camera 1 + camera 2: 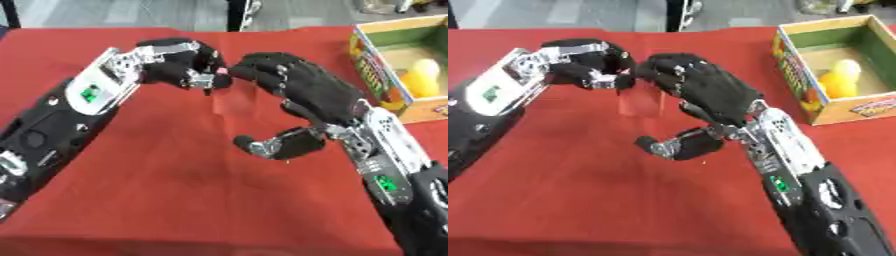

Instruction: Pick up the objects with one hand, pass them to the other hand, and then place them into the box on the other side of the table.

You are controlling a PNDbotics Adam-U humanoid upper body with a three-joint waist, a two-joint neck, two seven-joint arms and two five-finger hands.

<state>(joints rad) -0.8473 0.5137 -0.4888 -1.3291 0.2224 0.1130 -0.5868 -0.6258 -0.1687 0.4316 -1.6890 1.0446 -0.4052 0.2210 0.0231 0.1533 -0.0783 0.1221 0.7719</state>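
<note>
the left hand pinches a small pinkish thing in curled fingers. the right hand meets it fingertip to fingertip, fingers spread, thumb apart below. the box lies on the right hand's side.

Spread across the whole table, a deep red cloth, smooth over the near half and reaching the far edge. Beyond that edge, a pale grey floor. Against it, a black upright post, standing just behind the middle of the far edge. At the top left corner, a dark narrow upright. At the top right corner, small blurred yellow-green shapes, too unclear to name.
</note>
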